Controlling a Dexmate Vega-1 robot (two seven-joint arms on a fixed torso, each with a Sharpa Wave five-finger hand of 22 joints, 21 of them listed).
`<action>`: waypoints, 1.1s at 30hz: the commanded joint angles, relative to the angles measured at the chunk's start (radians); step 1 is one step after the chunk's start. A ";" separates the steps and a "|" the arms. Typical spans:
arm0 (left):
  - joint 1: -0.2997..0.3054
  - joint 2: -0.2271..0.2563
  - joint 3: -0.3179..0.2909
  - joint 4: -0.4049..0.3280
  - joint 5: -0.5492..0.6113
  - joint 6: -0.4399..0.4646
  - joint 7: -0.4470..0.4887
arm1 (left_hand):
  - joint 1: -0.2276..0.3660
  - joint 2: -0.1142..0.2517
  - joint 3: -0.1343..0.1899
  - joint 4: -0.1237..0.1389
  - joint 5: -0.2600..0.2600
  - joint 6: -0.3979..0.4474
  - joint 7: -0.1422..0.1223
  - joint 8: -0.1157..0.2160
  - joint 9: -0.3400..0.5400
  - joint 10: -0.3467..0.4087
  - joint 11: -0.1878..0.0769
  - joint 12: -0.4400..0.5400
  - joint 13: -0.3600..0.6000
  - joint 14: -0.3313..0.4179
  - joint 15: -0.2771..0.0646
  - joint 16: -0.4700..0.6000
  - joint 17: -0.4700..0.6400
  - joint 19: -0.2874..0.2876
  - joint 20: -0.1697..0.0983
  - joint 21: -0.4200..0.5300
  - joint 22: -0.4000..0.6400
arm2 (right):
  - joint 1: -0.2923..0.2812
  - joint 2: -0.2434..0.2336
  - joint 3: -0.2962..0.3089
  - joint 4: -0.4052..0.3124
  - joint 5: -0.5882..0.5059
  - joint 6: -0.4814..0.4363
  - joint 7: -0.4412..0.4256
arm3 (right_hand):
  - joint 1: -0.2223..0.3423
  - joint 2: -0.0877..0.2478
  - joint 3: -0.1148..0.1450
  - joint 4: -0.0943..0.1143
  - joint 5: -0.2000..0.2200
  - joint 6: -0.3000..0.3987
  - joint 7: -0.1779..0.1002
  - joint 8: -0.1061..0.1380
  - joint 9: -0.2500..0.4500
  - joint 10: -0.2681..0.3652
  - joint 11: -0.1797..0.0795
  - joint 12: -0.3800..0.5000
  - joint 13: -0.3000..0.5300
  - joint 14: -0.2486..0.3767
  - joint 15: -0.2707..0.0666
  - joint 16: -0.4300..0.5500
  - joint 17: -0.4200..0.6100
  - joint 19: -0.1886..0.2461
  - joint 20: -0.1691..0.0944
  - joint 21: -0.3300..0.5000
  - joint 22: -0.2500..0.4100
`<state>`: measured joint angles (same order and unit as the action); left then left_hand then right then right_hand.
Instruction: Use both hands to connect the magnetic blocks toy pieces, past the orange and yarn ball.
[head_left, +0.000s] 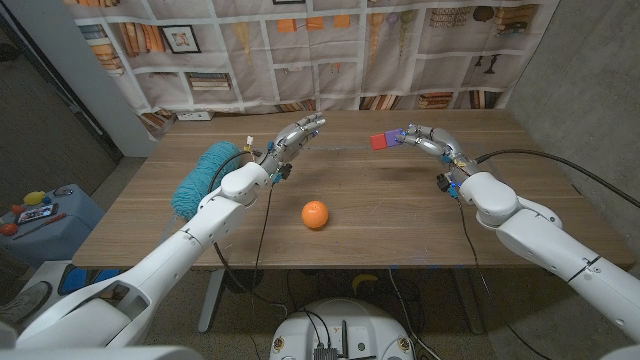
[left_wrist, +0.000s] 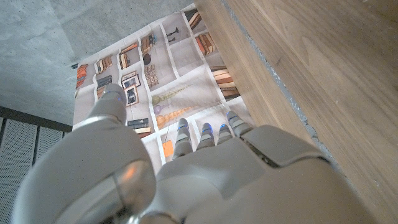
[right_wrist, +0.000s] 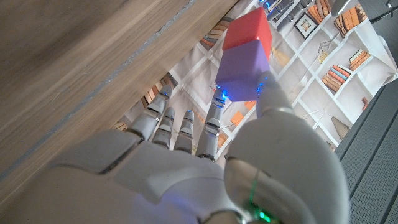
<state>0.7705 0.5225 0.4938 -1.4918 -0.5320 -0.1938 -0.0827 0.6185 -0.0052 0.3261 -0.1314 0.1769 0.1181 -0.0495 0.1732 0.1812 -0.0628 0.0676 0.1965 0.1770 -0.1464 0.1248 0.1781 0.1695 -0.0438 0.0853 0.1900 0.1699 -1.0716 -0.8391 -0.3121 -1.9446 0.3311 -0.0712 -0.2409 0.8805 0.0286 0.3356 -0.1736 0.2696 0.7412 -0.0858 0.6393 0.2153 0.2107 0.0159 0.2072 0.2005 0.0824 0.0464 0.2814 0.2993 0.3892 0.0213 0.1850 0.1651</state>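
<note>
Both arms are reaching toward the far side, the left hand (head_left: 298, 135) hanging empty with fingers apart, the right hand (head_left: 418, 137) pinching joined blocks (head_left: 381, 141).

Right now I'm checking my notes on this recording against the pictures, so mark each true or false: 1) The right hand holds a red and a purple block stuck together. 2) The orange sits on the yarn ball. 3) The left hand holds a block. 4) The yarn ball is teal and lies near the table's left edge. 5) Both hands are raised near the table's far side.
1) True: the right hand pinches the joined red block and purple block.
2) False: the orange lies alone on the table, apart from the yarn ball.
3) False: the left hand holds nothing, its fingers extended.
4) True.
5) True.
</note>
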 joint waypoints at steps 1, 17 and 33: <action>0.030 -0.003 -0.015 -0.009 -0.007 -0.008 0.044 | -0.014 0.005 0.003 -0.006 0.004 -0.033 -0.018 -0.006 -0.001 0.005 -0.011 0.002 0.001 -0.004 -0.038 0.004 0.004 0.014 -0.009 0.007 0.003 | 0.020 -0.046 -0.002 -0.029 -0.049 -0.062 0.010 | 0.052 0.079 0.002 0.006 0.006 0.065 -0.056 0.052 0.002 0.008 -0.004 -0.001 0.002 0.004 -0.002 -0.002 0.006 0.010 0.000 0.006 0.003; 0.065 -0.006 -0.039 -0.012 -0.024 -0.017 0.089 | -0.024 0.009 0.004 -0.011 0.003 -0.078 -0.019 -0.003 -0.003 0.003 -0.042 0.000 0.000 -0.001 -0.072 0.003 0.002 0.023 -0.025 0.006 0.003 | 0.055 -0.107 -0.018 -0.076 -0.124 -0.160 0.035 | 0.057 0.080 0.001 0.007 0.004 0.082 -0.061 0.059 0.001 0.009 -0.009 -0.001 0.002 0.007 -0.004 0.000 0.008 0.013 0.000 0.006 0.003; 0.104 -0.006 -0.058 -0.034 -0.030 -0.032 0.130 | -0.027 0.017 0.008 -0.013 0.005 -0.062 -0.005 0.008 -0.004 0.004 -0.039 -0.001 0.000 0.001 -0.075 0.002 0.002 0.024 -0.027 0.004 0.002 | 0.113 -0.172 -0.063 -0.110 -0.218 -0.259 0.097 | 0.065 0.081 0.002 0.005 0.003 0.080 -0.066 0.058 0.000 0.005 -0.013 -0.003 0.002 0.006 -0.005 0.000 0.009 0.015 -0.002 0.007 0.002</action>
<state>0.8525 0.5161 0.4464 -1.5130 -0.5582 -0.2177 0.0244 0.5962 0.0094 0.3299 -0.1411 0.1769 0.0538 -0.0568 0.1732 0.1767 -0.0574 0.0303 0.1965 0.1770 -0.1483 0.0551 0.1781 0.1695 -0.0192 0.0607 0.1900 0.1699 -0.9972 -0.9665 -0.3464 -2.0299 0.1751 -0.2599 -0.1858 0.8805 0.0286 0.3356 -0.1736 0.2705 0.7487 -0.0783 0.6393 0.2106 0.2127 0.0070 0.2073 0.2005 0.0823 0.0464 0.2814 0.3042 0.3928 0.0178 0.1850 0.1650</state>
